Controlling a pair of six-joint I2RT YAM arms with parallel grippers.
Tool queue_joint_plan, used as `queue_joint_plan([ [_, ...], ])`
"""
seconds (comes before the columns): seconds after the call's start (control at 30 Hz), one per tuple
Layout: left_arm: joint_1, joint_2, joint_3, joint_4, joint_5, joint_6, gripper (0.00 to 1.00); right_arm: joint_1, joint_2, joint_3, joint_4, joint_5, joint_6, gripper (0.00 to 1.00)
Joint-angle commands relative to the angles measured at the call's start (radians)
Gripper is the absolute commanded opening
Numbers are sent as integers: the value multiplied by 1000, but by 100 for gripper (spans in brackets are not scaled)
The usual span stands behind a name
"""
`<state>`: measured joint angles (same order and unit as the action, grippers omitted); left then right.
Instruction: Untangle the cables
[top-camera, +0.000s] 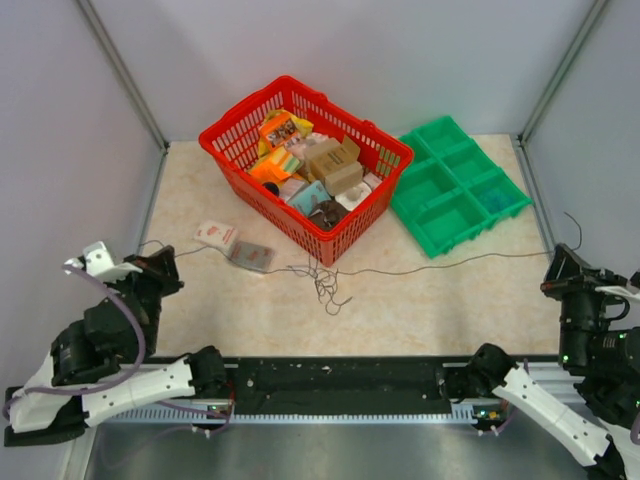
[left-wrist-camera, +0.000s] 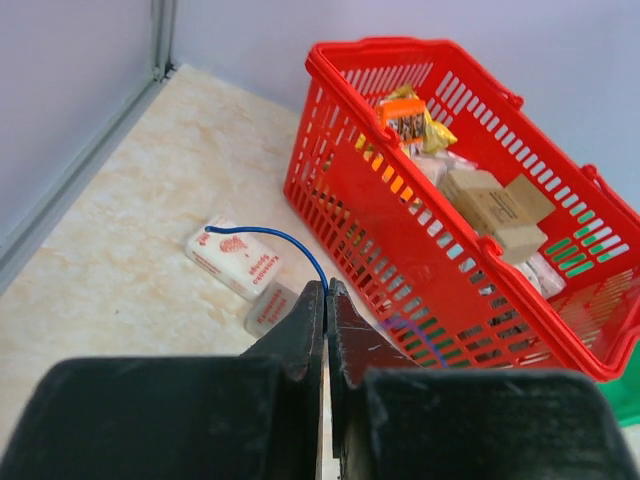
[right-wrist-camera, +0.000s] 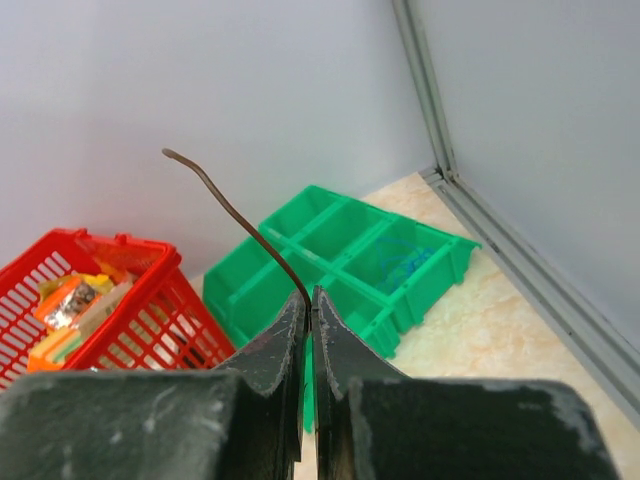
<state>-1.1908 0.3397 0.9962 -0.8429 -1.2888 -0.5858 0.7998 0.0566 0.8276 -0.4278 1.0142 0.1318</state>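
Note:
Thin dark cables (top-camera: 430, 265) stretch across the table from left to right, with a small knot of loops (top-camera: 327, 285) hanging in front of the red basket. My left gripper (top-camera: 165, 268) is shut on a thin blue cable (left-wrist-camera: 285, 243), whose free end curls out past the fingertips in the left wrist view. My right gripper (top-camera: 556, 268) is shut on a thin dark brown cable (right-wrist-camera: 240, 218), whose free end sticks up and left in the right wrist view. More blue wire (right-wrist-camera: 402, 258) lies in a compartment of the green tray.
A red basket (top-camera: 225, 152) full of boxes and packets stands at the back centre. A green compartment tray (top-camera: 420, 210) lies to its right. One small white packet and one small grey packet lie left of the knot. Walls close in on both sides.

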Motion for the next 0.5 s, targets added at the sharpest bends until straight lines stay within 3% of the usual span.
queue_joint_plan([
  [0.0,2,-57,33,1,-55,104,0,-4,-20,42,14,69,-63,0],
  [0.47,2,-93,143,-125,-116,126,0,-4,-77,108,96,126,-287,0],
])
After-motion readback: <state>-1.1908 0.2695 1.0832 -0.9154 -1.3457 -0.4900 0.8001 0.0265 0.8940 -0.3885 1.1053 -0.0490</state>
